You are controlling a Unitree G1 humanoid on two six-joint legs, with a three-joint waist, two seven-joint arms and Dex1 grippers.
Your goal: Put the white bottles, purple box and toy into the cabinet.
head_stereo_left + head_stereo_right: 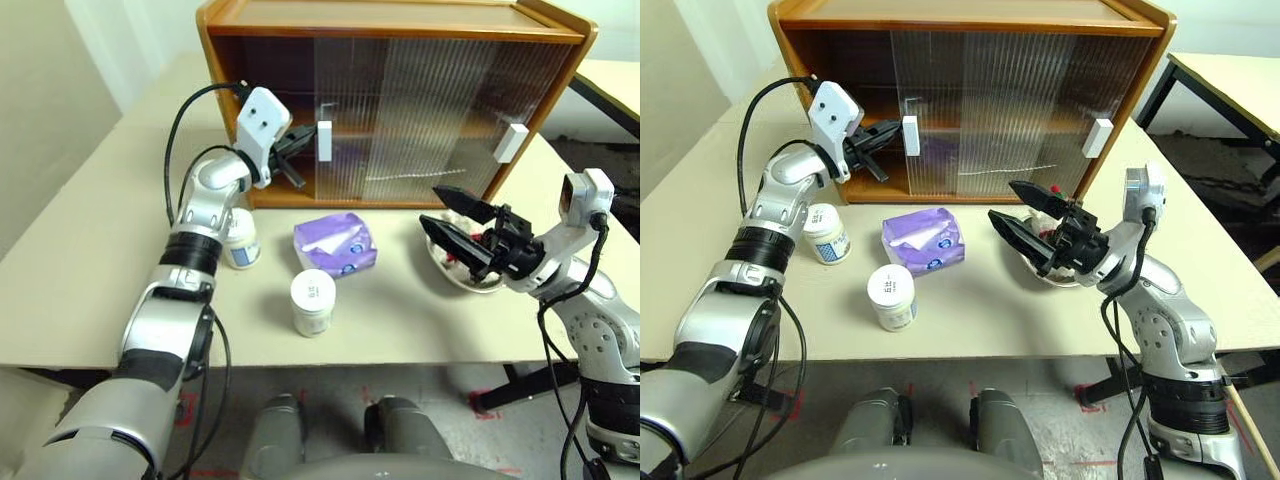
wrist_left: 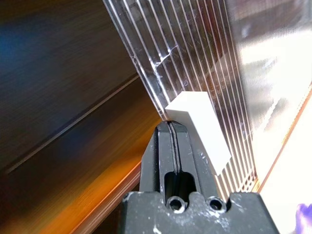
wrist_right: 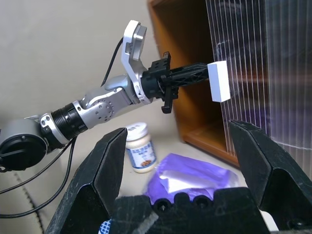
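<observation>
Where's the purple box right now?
The purple box lies mid-table before the cabinet, between the two white bottles and the toy's dish.

Left end effector (image 1: 305,145) pinched closed (arm outstretched); right end effector (image 1: 447,221) spread wide.

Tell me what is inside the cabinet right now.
The cabinet's open left part shows bare dark wood and one inner shelf. Behind the ribbed sliding doors only blurred shapes show, so contents there cannot be told.
</observation>
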